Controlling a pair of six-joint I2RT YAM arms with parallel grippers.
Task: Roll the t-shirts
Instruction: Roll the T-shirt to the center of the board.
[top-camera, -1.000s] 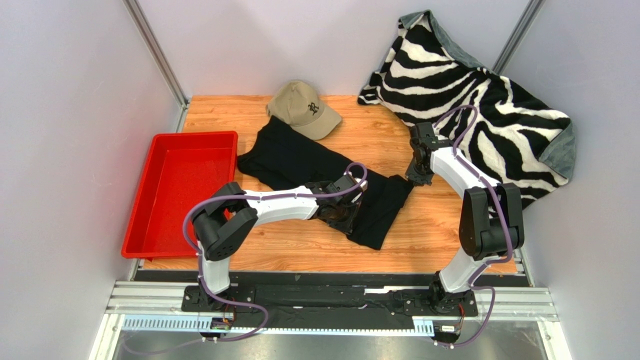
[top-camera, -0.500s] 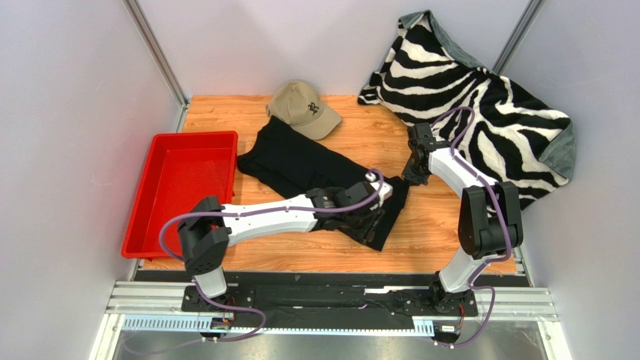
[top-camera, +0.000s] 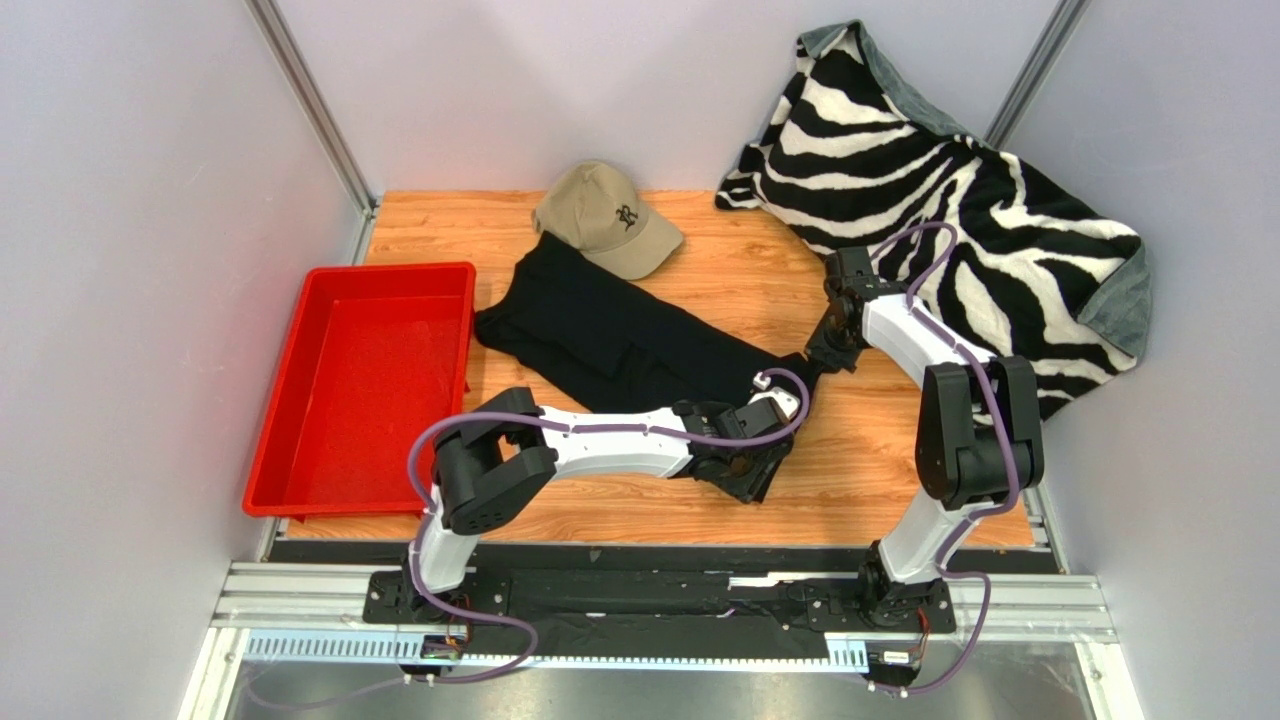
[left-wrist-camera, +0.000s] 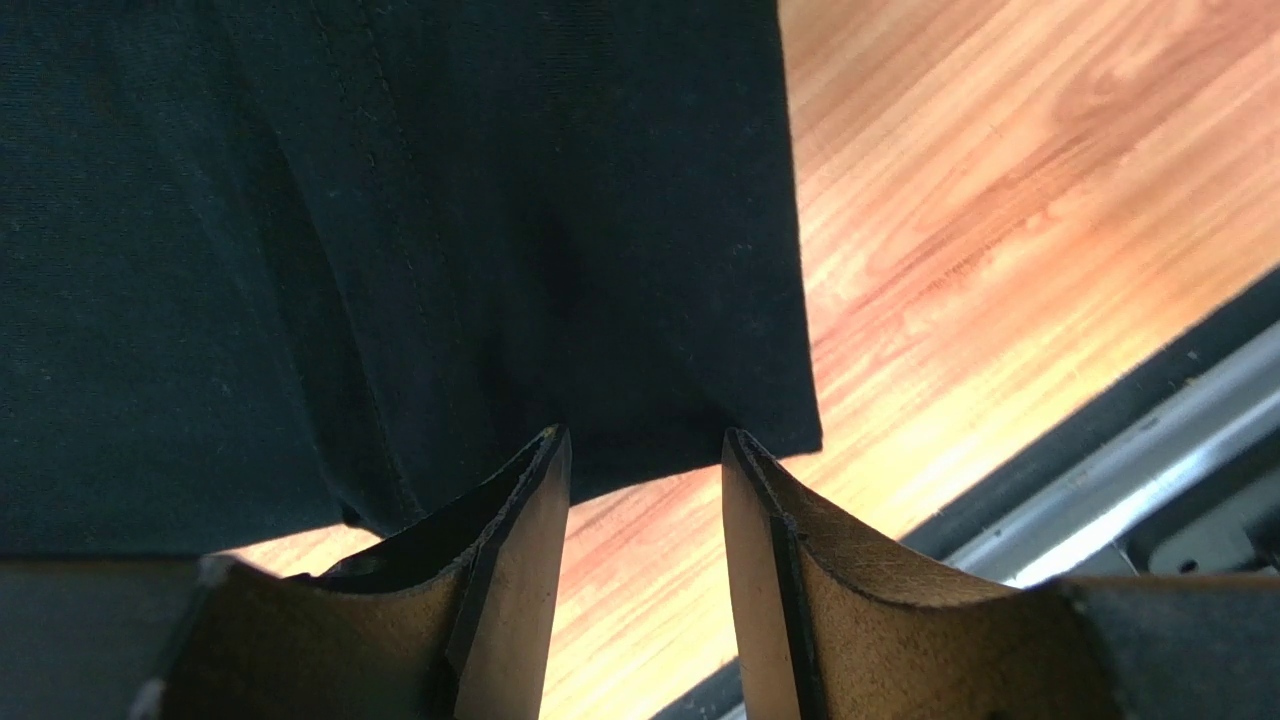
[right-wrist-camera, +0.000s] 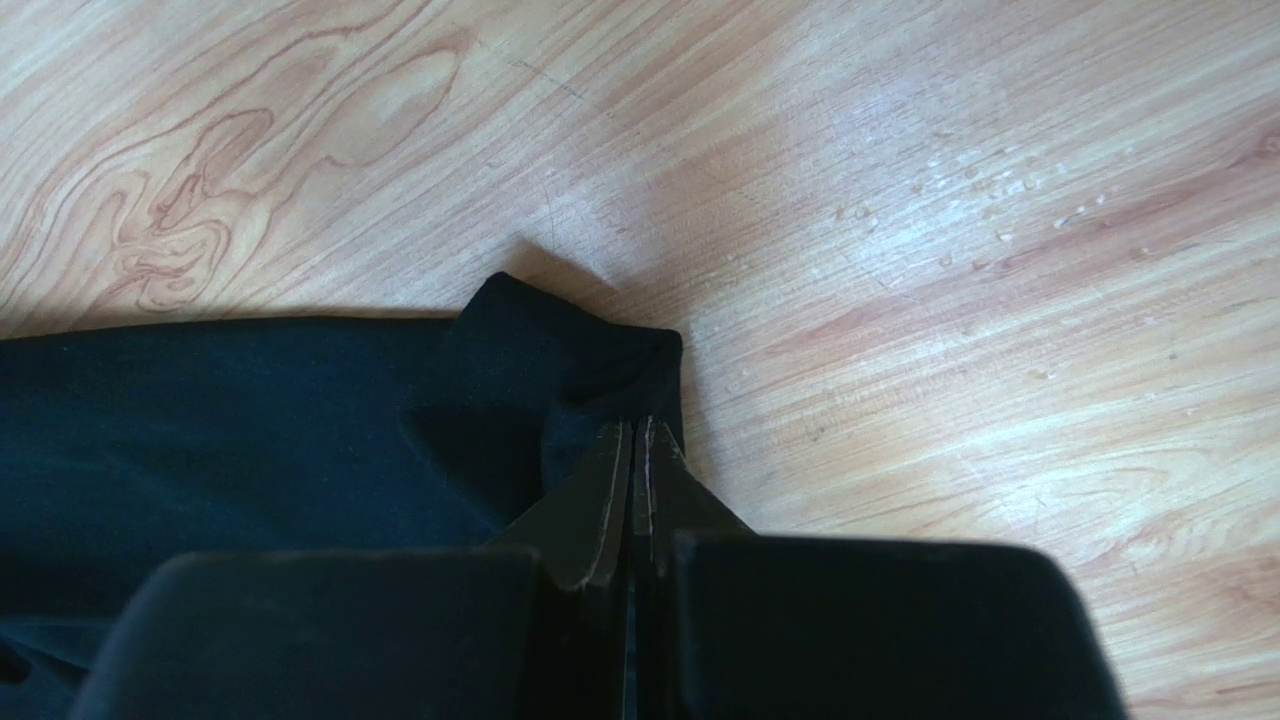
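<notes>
The black t-shirt (top-camera: 601, 323) lies folded into a long band on the wooden table, running from the back left toward the front right. My left gripper (top-camera: 747, 468) is low over the band's near end. In the left wrist view its jaws (left-wrist-camera: 643, 438) stand open with the t-shirt's (left-wrist-camera: 376, 225) hem edge between the tips and bare wood further in. My right gripper (top-camera: 827, 354) is at the band's far right corner. In the right wrist view it (right-wrist-camera: 639, 425) is shut on a bunched corner of the t-shirt (right-wrist-camera: 226, 435).
A red tray (top-camera: 391, 272) sits at the left table edge. A tan cap (top-camera: 609, 218) lies at the back, touching the shirt's far end. A zebra-striped blanket (top-camera: 962, 195) is heaped at the back right. The black rail (left-wrist-camera: 1082, 450) runs along the near edge.
My left gripper has opened and let go of the shirt, and its arm has swung right and nearer, to the band's near end. The right gripper has stayed on its corner.
</notes>
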